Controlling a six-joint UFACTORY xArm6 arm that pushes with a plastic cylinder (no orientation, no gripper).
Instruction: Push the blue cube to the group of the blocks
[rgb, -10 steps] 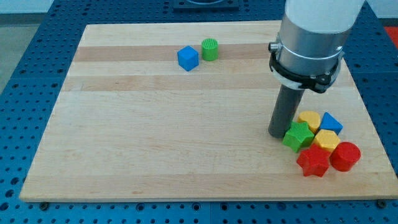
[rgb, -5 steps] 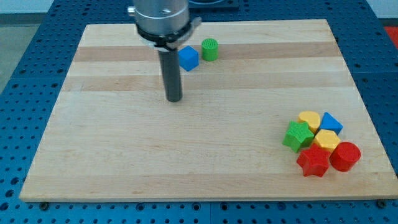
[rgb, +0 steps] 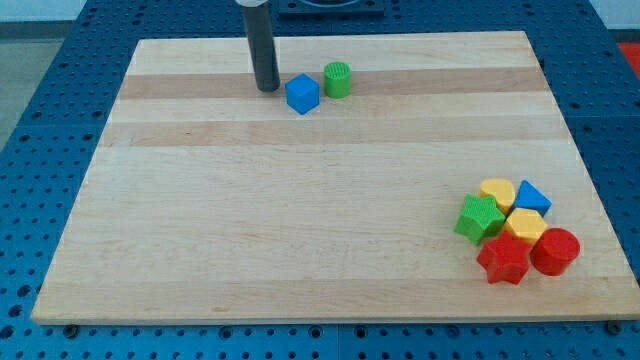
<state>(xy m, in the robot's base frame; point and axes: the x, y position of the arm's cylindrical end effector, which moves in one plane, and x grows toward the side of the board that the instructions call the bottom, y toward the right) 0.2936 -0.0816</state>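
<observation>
Looking at the desk (rgb: 200, 250) right now, my tip (rgb: 267, 88) sits near the view's top, a bit left of centre, planted on the wood just to the left of the blue cube (rgb: 302, 94). The two are very close, but I can't tell whether they actually touch; there might be a sliver of wood between them. As for the tool: it's only a straight dark rod, so nothing on it spreads or pinches, and it holds nothing.

The blue cube lies up near the view's top, turned a bit so one corner points toward the bottom. Right next to it on the right, slightly higher, is a green cylinder (rgb: 338, 79); those two look like they're touching or nearly so.

The group of blocks is way over at the view's bottom right, well apart from the cube. In that cluster there's a yellow block (rgb: 497, 192) with a rounded top, a blue triangle (rgb: 532, 196) just to its right, a green star-ish block (rgb: 480, 219) on the left side, another yellow block (rgb: 525, 225) in the middle, a red star (rgb: 503, 260) at the bottom, and a red cylinder (rgb: 555, 251) on the bottom right. They're all packed tight against each other.
</observation>
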